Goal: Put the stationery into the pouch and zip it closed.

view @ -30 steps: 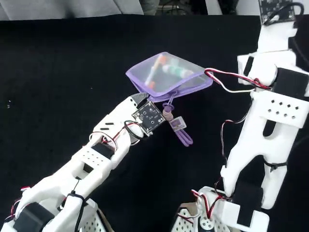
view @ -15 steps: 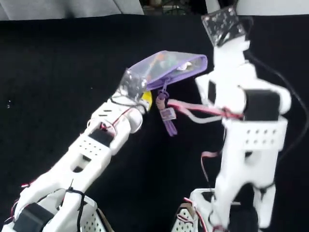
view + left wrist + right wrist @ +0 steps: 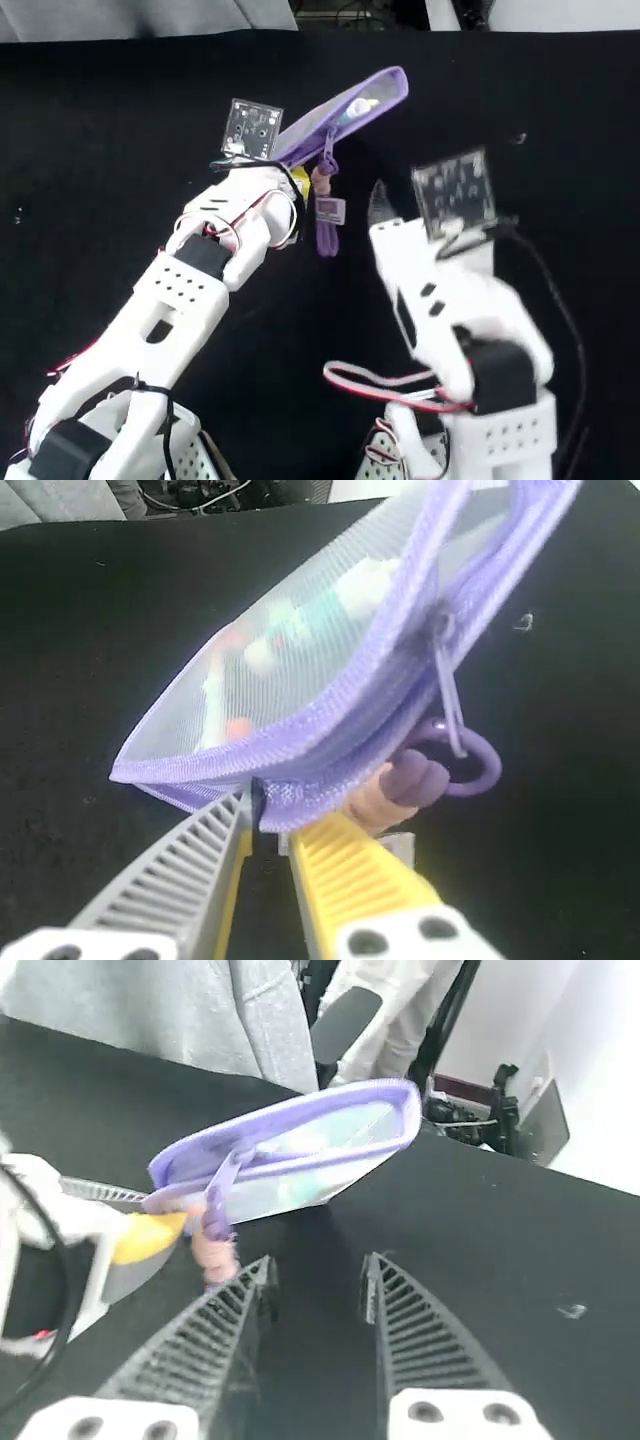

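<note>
The purple mesh pouch (image 3: 345,105) hangs in the air, tilted up and away. My left gripper (image 3: 296,182) is shut on its lower corner. In the left wrist view the grey and yellow fingers (image 3: 340,865) pinch the pouch (image 3: 330,660) at its purple edge. Orange, green and white stationery (image 3: 300,630) shows through the mesh. A purple ring and strap (image 3: 327,215) dangle from the zip pull (image 3: 445,680). My right gripper (image 3: 318,1275) is open, below and short of the pouch (image 3: 300,1155), with nothing between its fingers. I cannot tell whether the zip is fully shut.
A black cloth (image 3: 110,150) covers the table. Both white arms stand close together in the middle; the right arm's body (image 3: 460,330) rises near the front edge. Chairs and cables (image 3: 350,1020) sit beyond the table's far side.
The left arm has tilted the pouch up toward the far side. The right arm has swung from the right in toward the middle, below the pouch.
</note>
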Robot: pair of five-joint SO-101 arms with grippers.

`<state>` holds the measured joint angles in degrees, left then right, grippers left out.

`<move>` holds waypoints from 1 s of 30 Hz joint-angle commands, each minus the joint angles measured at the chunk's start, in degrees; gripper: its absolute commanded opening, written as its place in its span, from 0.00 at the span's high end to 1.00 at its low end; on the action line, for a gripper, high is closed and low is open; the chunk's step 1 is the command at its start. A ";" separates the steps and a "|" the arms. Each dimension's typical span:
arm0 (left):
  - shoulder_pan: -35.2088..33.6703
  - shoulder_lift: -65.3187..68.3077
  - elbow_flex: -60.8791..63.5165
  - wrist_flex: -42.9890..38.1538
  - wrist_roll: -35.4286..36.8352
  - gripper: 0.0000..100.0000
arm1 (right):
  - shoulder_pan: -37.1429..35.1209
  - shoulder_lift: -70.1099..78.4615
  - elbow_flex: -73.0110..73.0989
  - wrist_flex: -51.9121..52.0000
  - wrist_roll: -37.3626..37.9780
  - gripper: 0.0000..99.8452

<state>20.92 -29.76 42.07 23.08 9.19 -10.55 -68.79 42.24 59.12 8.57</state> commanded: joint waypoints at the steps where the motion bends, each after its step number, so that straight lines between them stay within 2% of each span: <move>1: -0.04 -0.35 -5.58 1.14 3.78 0.97 | -2.64 -9.98 12.09 -8.97 -3.78 0.86; 8: 1.01 -0.88 -9.27 6.77 5.01 0.97 | -8.18 -21.14 33.19 -26.55 -6.33 0.86; 15: 1.10 -0.88 -9.10 8.09 4.66 0.97 | -10.11 -23.96 40.66 -35.34 -6.42 0.86; 24: 2.51 -0.88 -8.92 8.44 4.31 0.97 | -9.76 -23.96 43.82 -39.82 -6.42 0.86; 28: 5.49 -0.88 -7.87 8.44 -1.58 0.97 | -8.79 -23.96 44.18 -39.91 -6.42 0.86; 30: 5.85 -1.14 -7.69 8.44 -1.05 0.97 | -8.18 -23.96 45.23 -40.53 -6.42 0.87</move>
<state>24.97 -29.76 36.62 31.43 9.10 -20.04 -91.74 86.73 20.88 2.68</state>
